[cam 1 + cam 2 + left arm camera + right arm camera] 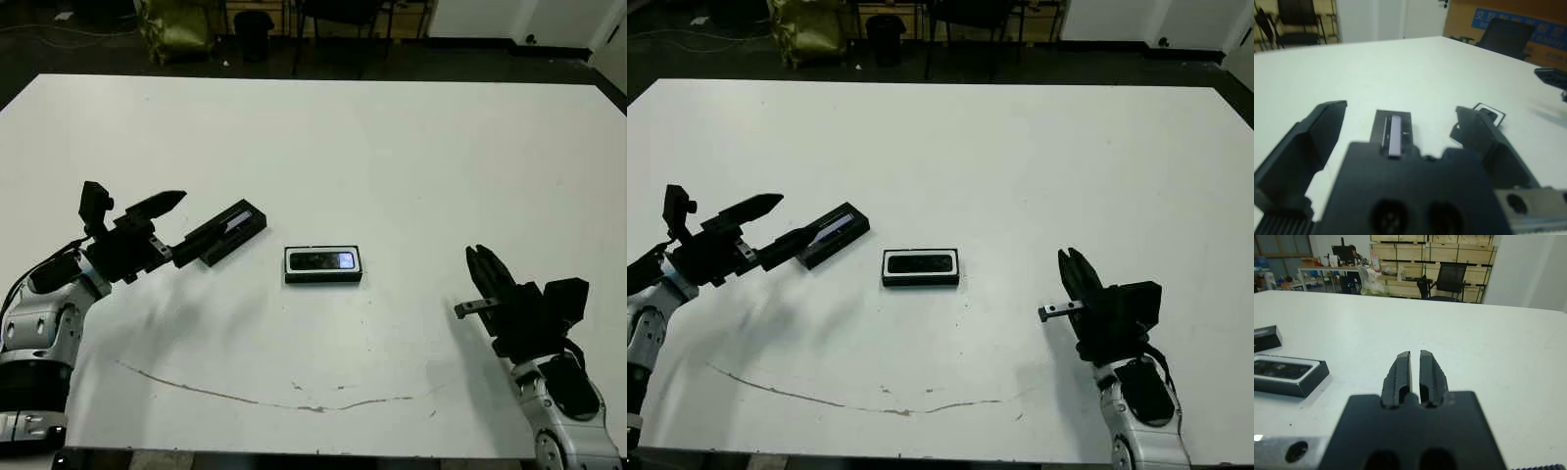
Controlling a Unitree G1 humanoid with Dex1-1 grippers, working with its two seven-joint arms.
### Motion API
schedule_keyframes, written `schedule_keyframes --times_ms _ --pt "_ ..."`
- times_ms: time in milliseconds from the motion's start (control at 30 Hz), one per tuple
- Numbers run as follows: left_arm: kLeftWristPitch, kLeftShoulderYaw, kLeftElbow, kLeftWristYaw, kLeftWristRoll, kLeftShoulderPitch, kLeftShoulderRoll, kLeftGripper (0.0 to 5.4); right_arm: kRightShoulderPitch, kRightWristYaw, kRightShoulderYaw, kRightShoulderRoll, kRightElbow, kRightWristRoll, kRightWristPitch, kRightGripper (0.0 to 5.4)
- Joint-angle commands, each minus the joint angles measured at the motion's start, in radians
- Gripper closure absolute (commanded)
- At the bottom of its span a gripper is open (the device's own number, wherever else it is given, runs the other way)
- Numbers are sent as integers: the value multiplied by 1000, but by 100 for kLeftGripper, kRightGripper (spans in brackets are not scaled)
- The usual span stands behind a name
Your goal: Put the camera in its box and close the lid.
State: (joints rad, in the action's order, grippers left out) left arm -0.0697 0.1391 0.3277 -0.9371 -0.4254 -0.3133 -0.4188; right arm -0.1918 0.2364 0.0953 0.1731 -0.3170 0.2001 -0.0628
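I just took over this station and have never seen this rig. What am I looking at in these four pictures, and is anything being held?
You are seeing a two-armed robot at a white table. The two wide pictures come from its head, looking down. The other two come from cameras on its wrists, looking along each tool's fingers.

In the middle lies the box, with the camera already inside. To its left lies the lid, flat on the table. The left tool is open, its fingers above and short of the lid, not closed on it. The right tool is shut and empty, off to the box's right. Nothing is held.
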Motion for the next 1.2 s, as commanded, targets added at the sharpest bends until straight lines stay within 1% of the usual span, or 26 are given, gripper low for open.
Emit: schedule_keyframes --times_ms 33,67,200,267,433,533,633,767,833,967,1067,1200 --pt "11 -11 11 8 24 14 3 2 -15 -13 -2 3 -12 -5 -45 540" --pt "4 -13 8 13 24 15 3 2 -16 -12 -1 4 -13 -3 -47 540" --pt "-11 -19 11 15 24 16 4 2 -6 27 13 -1 42 29 19 540" --pt "-28 -22 15 19 23 15 6 2 -4 40 18 0 58 41 35 540" --pt "7 -34 57 20 55 3 8 2 -17 3 10 10 7 5 -16 540" --pt "9 -38 82 30 67 -5 13 2 -19 -3 10 10 0 6 -27 540" --pt "6 -42 110 35 75 -17 17 2 -17 5 14 3 19 20 -6 540" --pt "7 -45 145 37 84 -34 23 2 -26 -15 13 3 -11 16 -50 540" --pt "8 -46 158 40 87 -42 25 2 -27 -15 13 4 -6 15 -42 540" --pt "7 -48 179 38 89 -55 30 2 -25 6 15 1 18 31 -5 540" --pt "8 -50 188 37 90 -60 32 2 -33 -10 11 3 -9 21 -36 540" --pt "14 -52 209 37 95 -69 35 2 -36 -6 9 4 -10 22 -29 540"
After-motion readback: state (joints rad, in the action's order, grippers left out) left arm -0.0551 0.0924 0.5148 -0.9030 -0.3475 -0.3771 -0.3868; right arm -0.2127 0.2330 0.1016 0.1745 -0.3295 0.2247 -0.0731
